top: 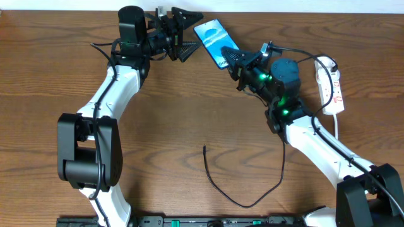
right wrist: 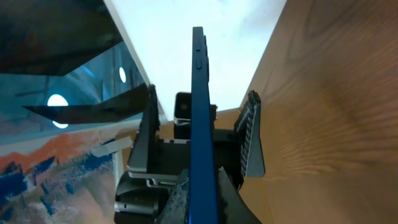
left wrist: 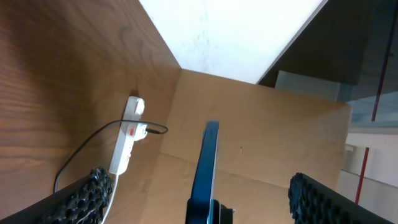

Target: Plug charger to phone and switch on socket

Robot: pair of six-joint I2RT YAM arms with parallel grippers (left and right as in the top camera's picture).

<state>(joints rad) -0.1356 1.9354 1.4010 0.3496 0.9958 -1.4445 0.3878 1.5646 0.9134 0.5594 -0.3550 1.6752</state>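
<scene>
Right gripper (top: 234, 60), pressed shut, pinches the phone (top: 213, 38) by its near end; left gripper (top: 189, 33) faces the far end, jaws spread. Charger (top: 246, 203) lies loose well below the phone, socket (top: 332, 85) off to its right. A square, centred left clamp would likely steady it.

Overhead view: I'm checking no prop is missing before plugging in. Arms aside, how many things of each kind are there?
phone: 1
black charger cable: 1
white power strip: 1
Total: 3
</scene>
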